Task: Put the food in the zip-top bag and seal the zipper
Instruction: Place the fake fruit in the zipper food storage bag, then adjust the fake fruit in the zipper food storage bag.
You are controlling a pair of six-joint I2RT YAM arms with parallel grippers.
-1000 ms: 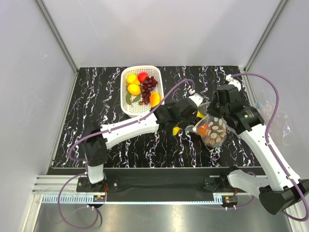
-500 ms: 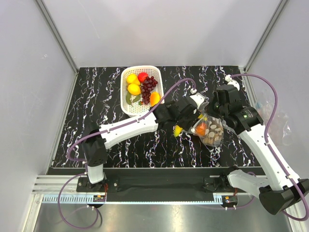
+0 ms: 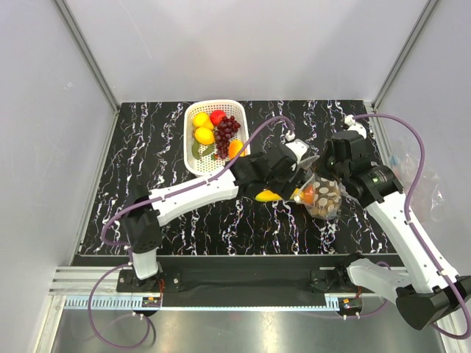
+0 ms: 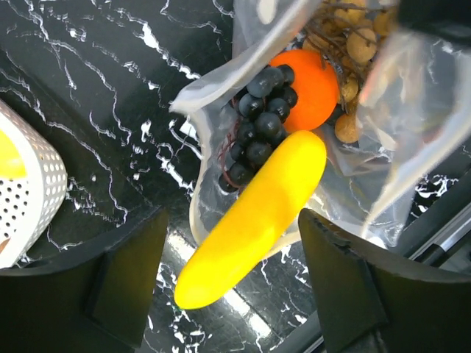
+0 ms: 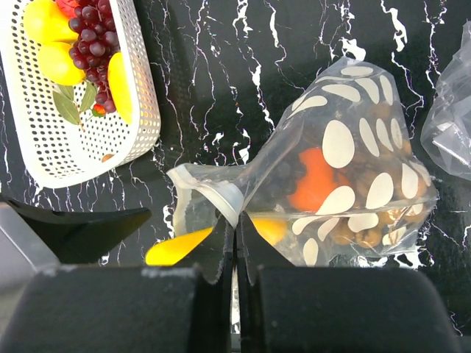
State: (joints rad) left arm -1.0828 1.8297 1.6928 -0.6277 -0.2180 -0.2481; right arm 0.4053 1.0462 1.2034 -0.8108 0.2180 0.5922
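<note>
The clear zip-top bag (image 3: 325,198) with white leaf prints lies right of centre. It holds an orange (image 4: 313,88), dark purple grapes (image 4: 257,125) and tan grapes (image 4: 353,44). The yellow banana (image 4: 257,206) lies with its far end in the bag's mouth and its near end on the table (image 3: 268,195). My left gripper (image 4: 232,246) is open, its fingers wide on both sides of the banana and not touching it. My right gripper (image 5: 235,228) is shut on the bag's rim (image 5: 221,195) and holds the mouth up.
A white lattice basket (image 3: 190,158) stands at the back centre with lemons (image 3: 202,126), a strawberry (image 3: 218,116), purple grapes (image 3: 227,131) and an orange-yellow fruit (image 3: 236,150). Another clear bag (image 5: 452,132) lies past the table's right edge.
The banana has gone from hanging short below my left gripper to lying lengthwise with its end in the bag. The bag has stayed about where it was.
</note>
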